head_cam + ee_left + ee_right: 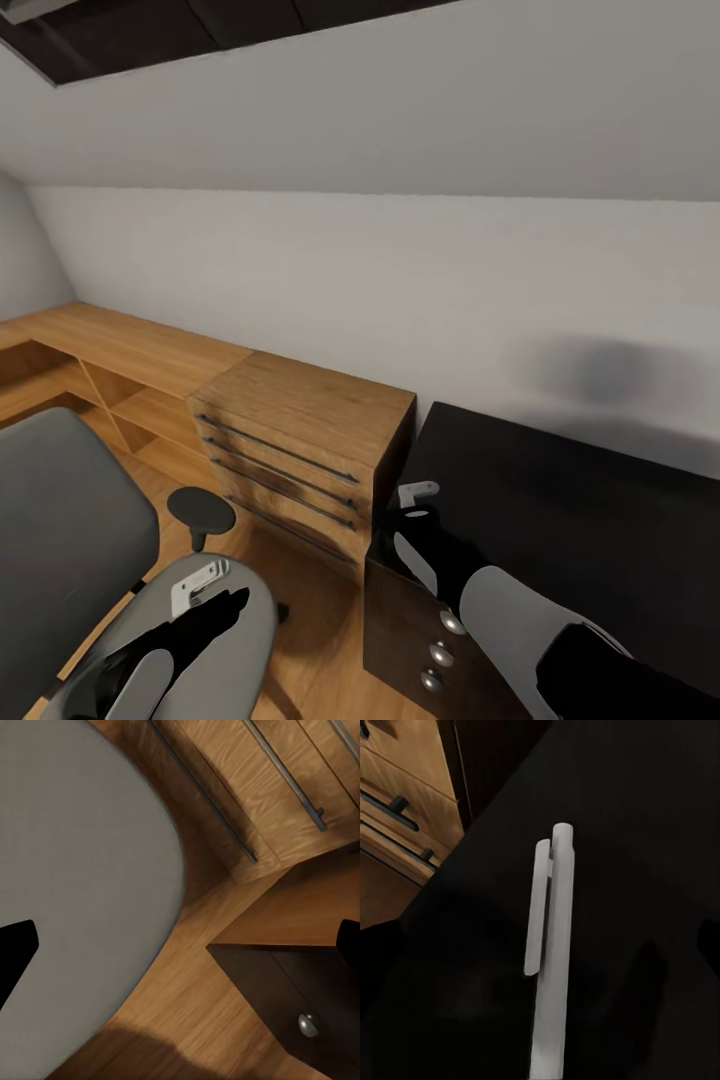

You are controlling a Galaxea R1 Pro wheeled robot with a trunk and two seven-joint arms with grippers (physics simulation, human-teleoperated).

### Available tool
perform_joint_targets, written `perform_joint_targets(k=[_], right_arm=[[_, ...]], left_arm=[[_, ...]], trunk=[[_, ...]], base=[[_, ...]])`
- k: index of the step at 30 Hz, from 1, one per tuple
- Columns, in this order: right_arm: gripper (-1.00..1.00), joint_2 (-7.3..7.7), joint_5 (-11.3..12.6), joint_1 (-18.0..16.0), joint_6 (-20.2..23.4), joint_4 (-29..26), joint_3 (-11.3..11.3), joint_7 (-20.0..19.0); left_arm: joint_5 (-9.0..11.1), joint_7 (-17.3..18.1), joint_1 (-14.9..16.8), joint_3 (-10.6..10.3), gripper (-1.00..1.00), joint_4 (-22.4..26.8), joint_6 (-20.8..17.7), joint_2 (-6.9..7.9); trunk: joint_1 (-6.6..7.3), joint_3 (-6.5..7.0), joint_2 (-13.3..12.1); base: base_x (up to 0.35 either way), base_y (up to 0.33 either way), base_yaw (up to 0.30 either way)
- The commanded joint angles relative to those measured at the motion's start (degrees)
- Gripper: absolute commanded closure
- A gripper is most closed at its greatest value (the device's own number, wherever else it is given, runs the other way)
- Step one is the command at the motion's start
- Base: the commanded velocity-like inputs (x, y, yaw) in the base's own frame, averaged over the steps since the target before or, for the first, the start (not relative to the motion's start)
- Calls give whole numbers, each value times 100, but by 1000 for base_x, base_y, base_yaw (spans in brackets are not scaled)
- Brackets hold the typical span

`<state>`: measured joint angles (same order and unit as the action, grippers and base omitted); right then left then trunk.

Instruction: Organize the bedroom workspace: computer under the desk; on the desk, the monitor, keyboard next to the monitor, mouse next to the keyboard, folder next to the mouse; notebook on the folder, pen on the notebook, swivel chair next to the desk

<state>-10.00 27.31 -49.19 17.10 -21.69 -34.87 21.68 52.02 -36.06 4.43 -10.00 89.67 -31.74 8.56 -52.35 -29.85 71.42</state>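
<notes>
The desk (590, 520) is a matte black slab set against a plain white wall (400, 270), its black pedestal showing round silver knobs (440, 655) down the front. Just beside the desk's corner stands a light-wood chest (300, 440) with visible grain and long dark bar handles, and beyond it a low wooden shelf unit (120, 370) runs along the wall. The floor (320, 620) is warm wood plank.

The right pincer (418, 500) hangs over the desk's corner nearest the chest. In the right wrist view the pen (551, 960) rises between its dark fingers: a smooth, pale silver-white cylinder with a flat clip along one side, seen against the black desk top. The pincer is open, its fingers wide apart on either side of the pen and not gripping it.

The swivel chair (60, 520) stands away from the desk, across the strip of floor in front of the chest. Its seat is a rounded grey padded surface with a fine, soft texture; the tall grey back and a round black armrest pad (200, 510) are also visible. The left pincer (205, 590) hovers above the chair seat with its fingers wide apart, holding nothing. In the left wrist view the seat's curved edge (176, 870), the chest's drawer fronts and the pedestal's corner with one knob (307, 1024) show together.
</notes>
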Motion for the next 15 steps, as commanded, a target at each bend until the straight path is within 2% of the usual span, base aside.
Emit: perform_joint_targets(k=[1,11,12,15], right_arm=[[-100,0,29,-3,48,51,-29,38],[-100,0,29,-3,50,51,-29,45],[100,0,29,-3,56,51,-29,44],[100,0,29,-3,67,48,-29,41]], left_arm=[[54,-59,5,-11,-100,8,1,6],[63,-59,5,-11,-100,7,1,6],[63,-59,5,-11,-100,7,1,6],[63,-59,5,-11,-100,7,1,6]], trunk=[[-2,-8,4],[-2,-8,4],[-2,-8,4],[-2,-8,4]], base=[[0,0,0],[0,0,0],[0,0,0],[0,0,0]])
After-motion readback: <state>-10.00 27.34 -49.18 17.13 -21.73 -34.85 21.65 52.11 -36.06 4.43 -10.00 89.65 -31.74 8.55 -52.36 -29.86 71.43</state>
